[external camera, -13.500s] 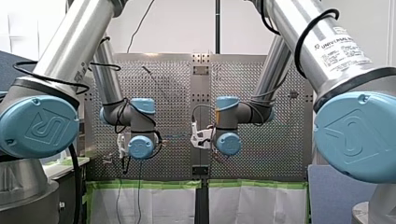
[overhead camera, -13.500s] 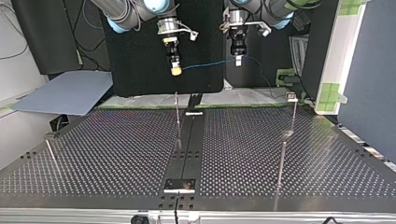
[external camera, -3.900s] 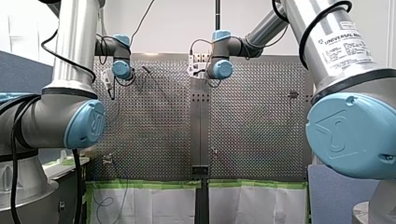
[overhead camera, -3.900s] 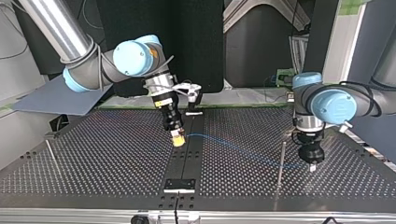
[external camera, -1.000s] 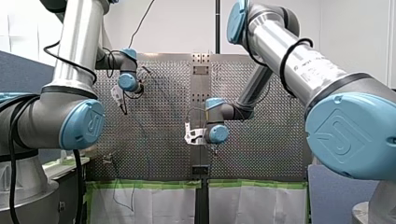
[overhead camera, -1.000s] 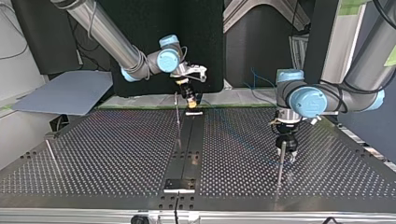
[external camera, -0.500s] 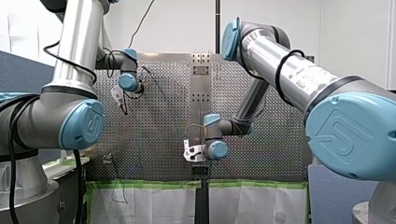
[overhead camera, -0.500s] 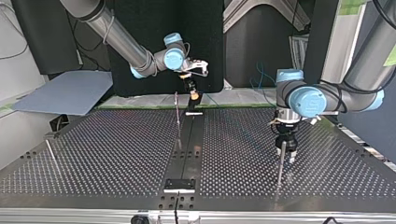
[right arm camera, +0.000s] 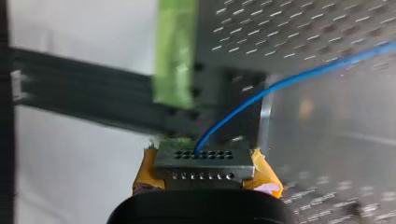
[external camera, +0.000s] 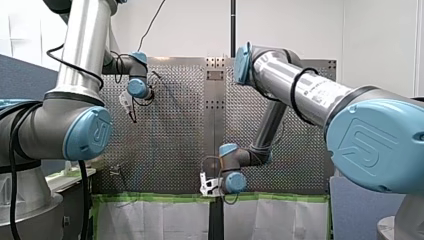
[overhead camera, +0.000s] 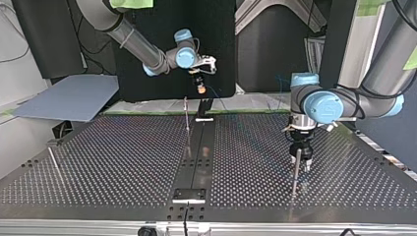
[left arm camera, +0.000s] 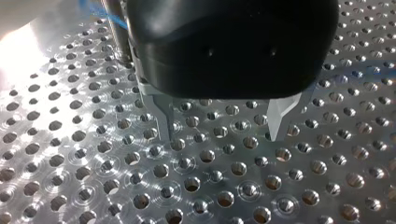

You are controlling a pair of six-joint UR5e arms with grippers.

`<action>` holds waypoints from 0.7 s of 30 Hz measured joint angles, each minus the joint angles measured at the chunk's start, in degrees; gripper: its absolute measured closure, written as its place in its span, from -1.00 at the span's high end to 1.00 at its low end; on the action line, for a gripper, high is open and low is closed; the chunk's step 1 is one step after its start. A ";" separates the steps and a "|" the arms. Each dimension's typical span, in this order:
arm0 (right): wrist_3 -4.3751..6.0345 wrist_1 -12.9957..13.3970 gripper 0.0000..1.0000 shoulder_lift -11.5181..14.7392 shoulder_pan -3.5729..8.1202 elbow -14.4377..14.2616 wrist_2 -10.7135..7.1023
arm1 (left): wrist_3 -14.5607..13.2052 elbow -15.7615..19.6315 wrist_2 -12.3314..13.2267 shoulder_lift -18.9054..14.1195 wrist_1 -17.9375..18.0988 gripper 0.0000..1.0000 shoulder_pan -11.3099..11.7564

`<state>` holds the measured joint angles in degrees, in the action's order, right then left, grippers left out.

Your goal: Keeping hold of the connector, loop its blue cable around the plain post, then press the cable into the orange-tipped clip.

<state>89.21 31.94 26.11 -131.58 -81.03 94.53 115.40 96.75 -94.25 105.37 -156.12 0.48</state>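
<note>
In the right wrist view a grey metal connector (right arm camera: 201, 161) sits between yellow pads (right arm camera: 264, 175), my right gripper (right arm camera: 201, 179) shut on it. Its blue cable (right arm camera: 280, 81) runs up and away over the perforated table's taped edge. In the top view my right gripper (overhead camera: 199, 88) hangs beyond the table's far edge, above a black bracket (overhead camera: 204, 105). My left gripper (overhead camera: 301, 164) stands low over the table right beside a plain metal post (overhead camera: 295, 174). In the left wrist view my left gripper (left arm camera: 220, 134) is open with only the table under it; the post (left arm camera: 116, 32) and a stretch of cable (left arm camera: 100, 11) lie just beside it.
A thin post (overhead camera: 187, 125) stands near the black centre strip (overhead camera: 196, 157); another post (overhead camera: 54, 164) leans at the top view's left. A grey-blue sheet (overhead camera: 69, 96) lies beyond the far left corner. Green tape (right arm camera: 175, 51) lines the table's edge.
My right gripper has carried the connector further back past the table's far edge in the top view, downward in the front view. My left gripper has stayed by the post.
</note>
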 joint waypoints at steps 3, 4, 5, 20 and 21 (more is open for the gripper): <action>0.25 -0.17 -1.00 -1.65 0.20 -0.30 1.58 | -0.02 0.00 0.00 0.00 0.04 0.97 -0.03; 0.45 0.06 -1.00 -2.30 0.34 -0.61 2.22 | -0.02 0.00 0.00 -0.01 0.07 0.97 -0.04; 0.67 0.33 -1.00 -2.76 0.45 -0.89 2.68 | -0.02 0.00 0.00 -0.02 0.10 0.97 -0.04; 4.57 8.31 -1.00 -4.16 3.77 -7.47 11.30 | -0.15 0.00 -0.06 0.00 0.35 0.97 -0.06; 4.60 8.69 -1.00 -4.15 4.08 -7.53 11.83 | -0.16 0.00 -0.07 -0.01 0.36 0.97 -0.06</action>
<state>93.81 40.63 21.96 -127.50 -88.56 106.36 115.24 96.74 -94.33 105.37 -155.76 0.42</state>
